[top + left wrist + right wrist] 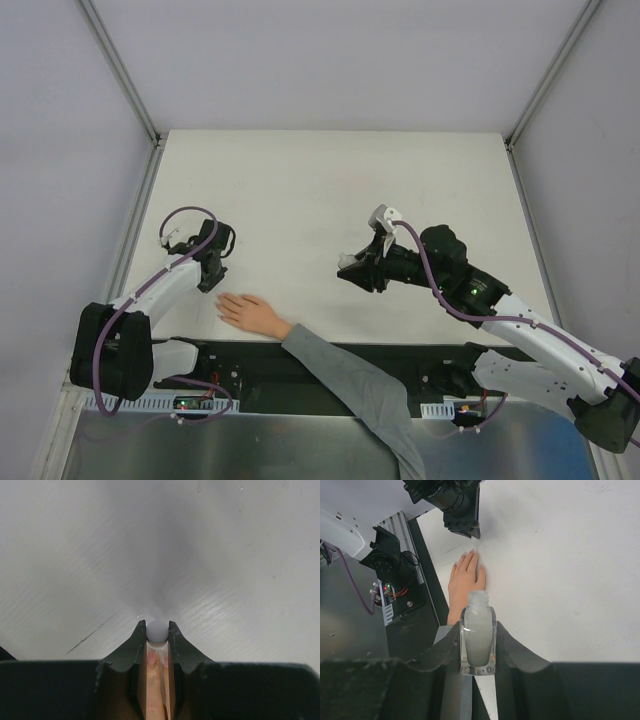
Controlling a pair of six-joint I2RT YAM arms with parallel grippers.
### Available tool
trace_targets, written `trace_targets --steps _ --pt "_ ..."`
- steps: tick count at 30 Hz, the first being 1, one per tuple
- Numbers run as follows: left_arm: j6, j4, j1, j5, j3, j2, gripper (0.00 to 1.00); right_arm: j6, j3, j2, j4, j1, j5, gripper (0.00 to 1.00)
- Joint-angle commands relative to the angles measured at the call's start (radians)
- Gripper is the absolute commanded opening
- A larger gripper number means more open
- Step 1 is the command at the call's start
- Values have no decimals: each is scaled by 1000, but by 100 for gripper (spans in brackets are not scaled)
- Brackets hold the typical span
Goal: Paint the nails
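A pale hand (252, 312) with a grey sleeve (345, 375) lies flat at the table's near edge. My left gripper (212, 278) hovers just beyond its fingertips, shut on a round grey cap (157, 629). Below the cap, between the jaws, two fingers show with pinkish nails (151, 659). My right gripper (362, 270) is to the right of the hand, shut on a small uncapped bottle (478, 640) of whitish liquid, lifted off the table. The right wrist view shows the hand (465, 582) and my left gripper (462, 525) above its fingertips (470, 555).
The white table (330, 180) is walled by pale panels on the left, right and back. A black strip with arm bases and wiring (300, 370) runs along the near edge, under the sleeve.
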Motion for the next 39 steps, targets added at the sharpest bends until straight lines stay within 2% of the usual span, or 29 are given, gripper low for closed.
trace_targets --steps 1,14,39 --pt "17 -22 10 -23 24 -1 0 -10 8 -23 31 0 10 0" --pt "60 13 7 90 -8 -65 0 -7 8 -26 33 1 7 0" --pt "31 4 27 18 26 19 0 -12 5 -37 24 0 11 0"
